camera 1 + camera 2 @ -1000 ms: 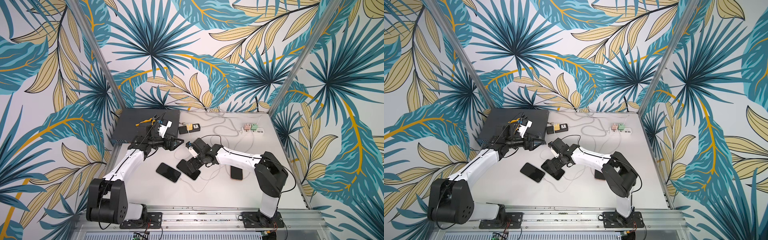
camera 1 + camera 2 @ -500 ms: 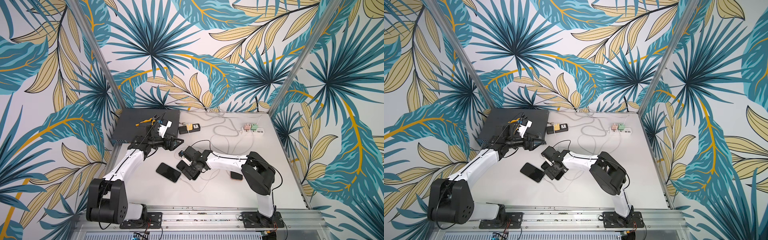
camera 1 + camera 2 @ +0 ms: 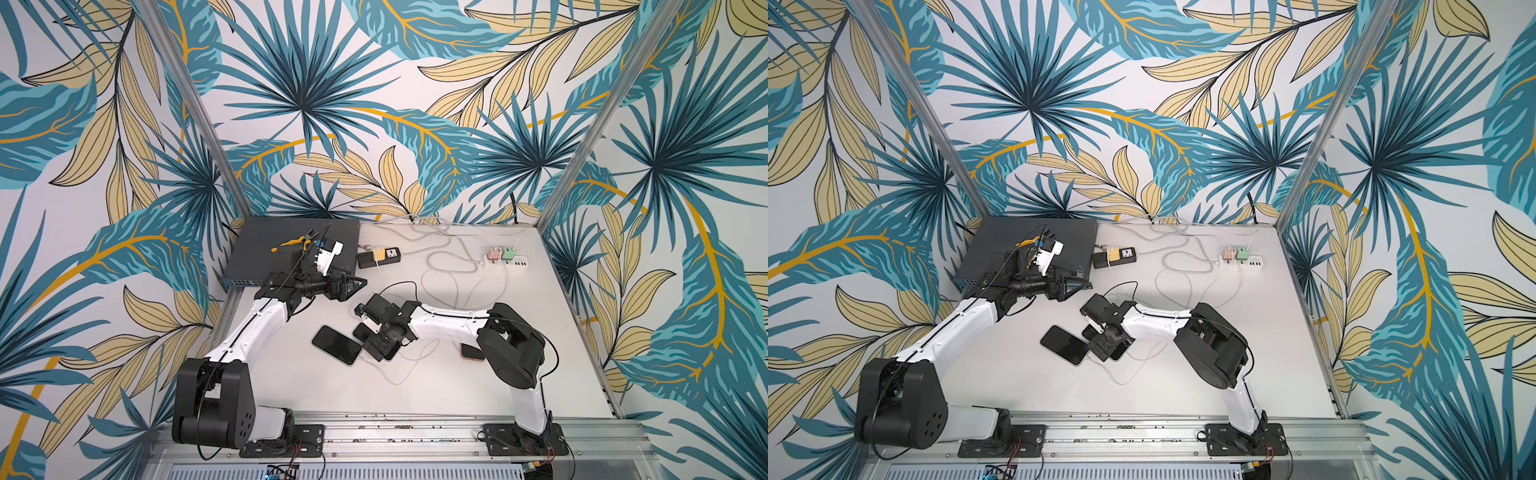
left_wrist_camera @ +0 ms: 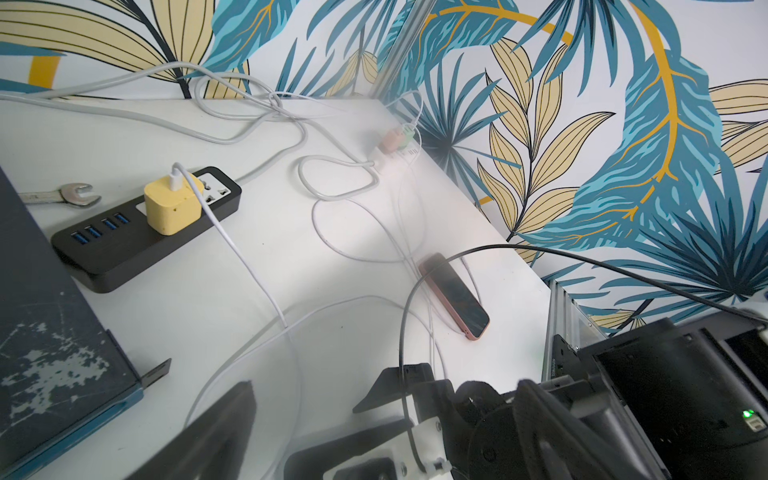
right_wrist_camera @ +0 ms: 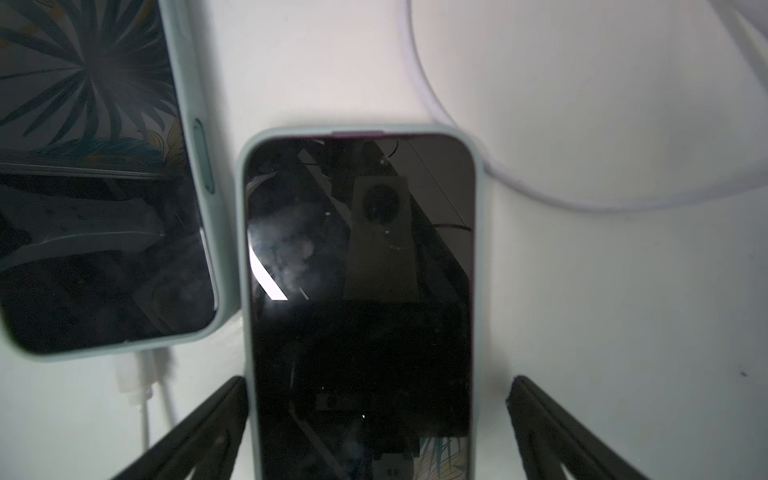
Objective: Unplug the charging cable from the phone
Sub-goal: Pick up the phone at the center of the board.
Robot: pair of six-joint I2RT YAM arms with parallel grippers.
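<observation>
On my white table (image 3: 415, 386), left of centre in both top views, there's a scuffed dark box (image 3: 266, 253) with yellow-handled pliers (image 3: 286, 246) lying on top. Just right of it I've got a black power strip (image 3: 388, 255) with a yellow charger cube (image 3: 378, 253) plugged in, and a wrench (image 4: 62, 194) beside it. Further right there's a white power strip (image 3: 515, 262) with a pink plug (image 3: 494, 252) and a green plug (image 3: 508, 252). Leafy wallpaper (image 3: 299, 83) everywhere.

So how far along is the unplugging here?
Nothing looks done: a white plug sits at the end of the neighbouring phone. In hand: the right claw is open astride the middle phone, not gripping. The left claw hangs open, apart. Left: grip, then pull that plug.
</observation>
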